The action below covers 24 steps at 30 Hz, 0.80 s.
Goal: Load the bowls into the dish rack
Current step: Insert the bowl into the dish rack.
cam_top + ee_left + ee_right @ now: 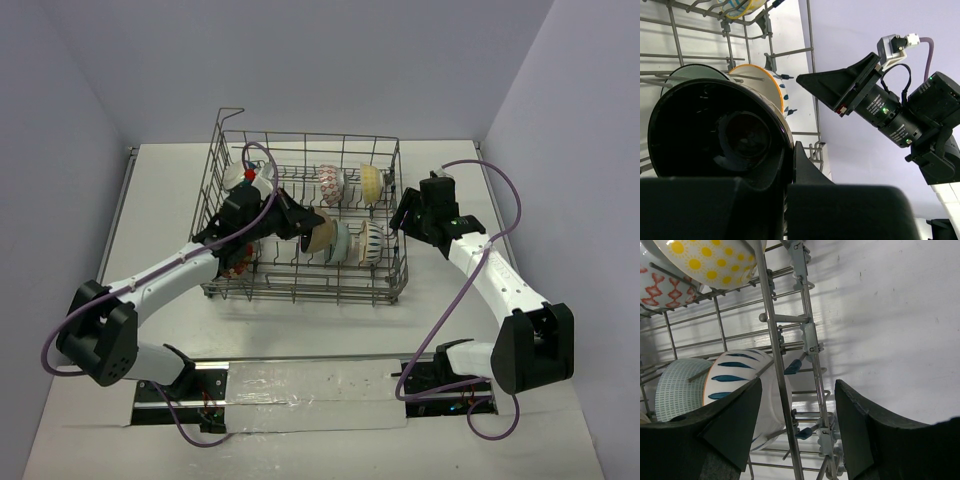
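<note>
Patience: with my left gripper point(305, 226) clamped on the black bowl point(720, 135), I'd seat it firmly in the dish rack point(310, 295) before releasing; right gripper point(798, 410) hangs wide, empty.

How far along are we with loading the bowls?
Done: at least four ceramic bowls stand in the grey wire dish rack: red-patterned bowl, yellow-dotted bowl, pale green bowl, blue-striped white bowl. In hand: left fingers shut on a dark glossy bowl inside the rack; right fingers open, empty. Left: release it; no bowl shows outside the rack.
</note>
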### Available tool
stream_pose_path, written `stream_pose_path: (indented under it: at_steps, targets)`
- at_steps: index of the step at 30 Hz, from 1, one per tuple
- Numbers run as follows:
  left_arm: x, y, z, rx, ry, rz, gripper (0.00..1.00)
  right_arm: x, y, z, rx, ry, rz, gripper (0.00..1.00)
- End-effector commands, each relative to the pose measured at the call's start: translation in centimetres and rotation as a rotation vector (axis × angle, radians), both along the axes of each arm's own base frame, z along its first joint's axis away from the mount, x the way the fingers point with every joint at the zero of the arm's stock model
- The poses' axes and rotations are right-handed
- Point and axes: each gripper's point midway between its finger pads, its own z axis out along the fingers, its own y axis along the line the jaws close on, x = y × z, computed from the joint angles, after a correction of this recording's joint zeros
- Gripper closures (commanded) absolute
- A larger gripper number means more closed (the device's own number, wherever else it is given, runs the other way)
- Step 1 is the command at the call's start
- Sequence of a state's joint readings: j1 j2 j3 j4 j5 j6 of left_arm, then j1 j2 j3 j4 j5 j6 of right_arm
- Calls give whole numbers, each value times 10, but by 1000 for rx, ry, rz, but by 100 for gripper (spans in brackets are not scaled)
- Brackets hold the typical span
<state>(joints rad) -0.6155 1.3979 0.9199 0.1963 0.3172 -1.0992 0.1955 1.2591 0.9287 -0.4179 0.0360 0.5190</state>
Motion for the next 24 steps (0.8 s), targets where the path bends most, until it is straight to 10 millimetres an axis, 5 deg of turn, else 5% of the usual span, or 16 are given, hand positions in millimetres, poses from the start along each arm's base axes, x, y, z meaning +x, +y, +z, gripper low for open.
stream_pose_path:
  at_steps: [1,15,24]
  targets:
    - [7,-2,30,-83,-77,-1,100,6,-3,4,-5,-24,-12,32]
    - [9,9,7,-62,-3,0,100,8,-7,4,-22,-26,-29,32]
    - [-2,5,23,-164,2,-78,100,8,-6,-2,-25,-6,-24,32]
